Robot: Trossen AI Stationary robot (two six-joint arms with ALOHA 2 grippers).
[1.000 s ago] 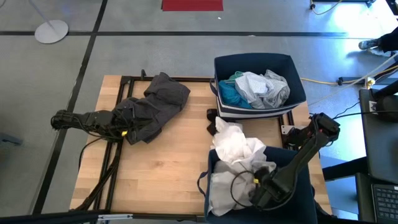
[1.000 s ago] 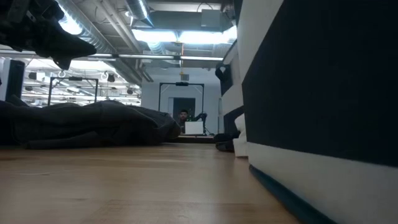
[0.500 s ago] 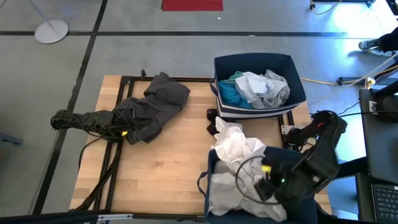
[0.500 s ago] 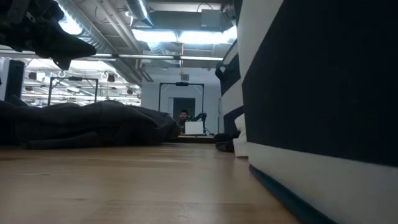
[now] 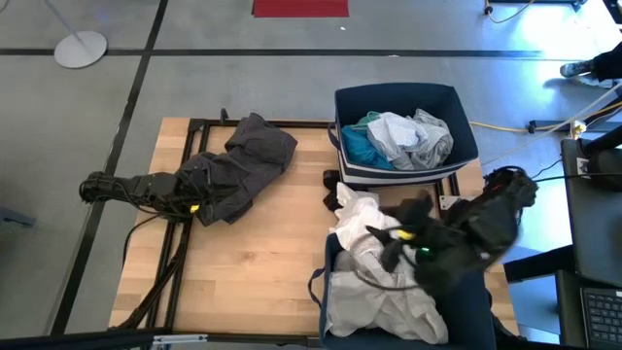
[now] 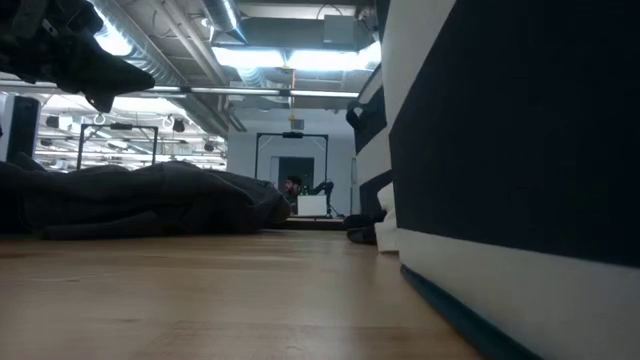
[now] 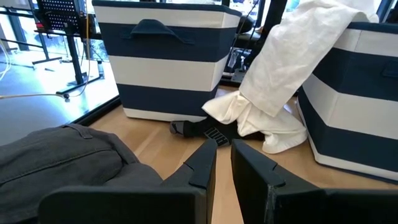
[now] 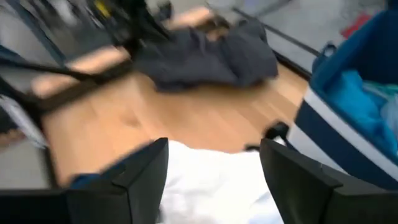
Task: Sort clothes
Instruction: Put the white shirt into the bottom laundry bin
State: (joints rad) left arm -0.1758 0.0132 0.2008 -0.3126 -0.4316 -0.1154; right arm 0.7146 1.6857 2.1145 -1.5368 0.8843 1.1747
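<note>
Since before, our right tool (image 5: 389,255) swung over the white shirt (image 5: 374,228), fingers apart; we should descend squarely.

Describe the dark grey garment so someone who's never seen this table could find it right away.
On the wooden table, look to the side away from the two navy bins. The dark grey garment lies crumpled there on the bare wood, partly under the left gripper. It is the only garment outside a bin besides a black sock; the white, turquoise and pale ones sit in or spill from bins.

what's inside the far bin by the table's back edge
The far bin holds a turquoise garment with pale grey-blue clothes piled over it. Anything beneath them is covered.
</note>
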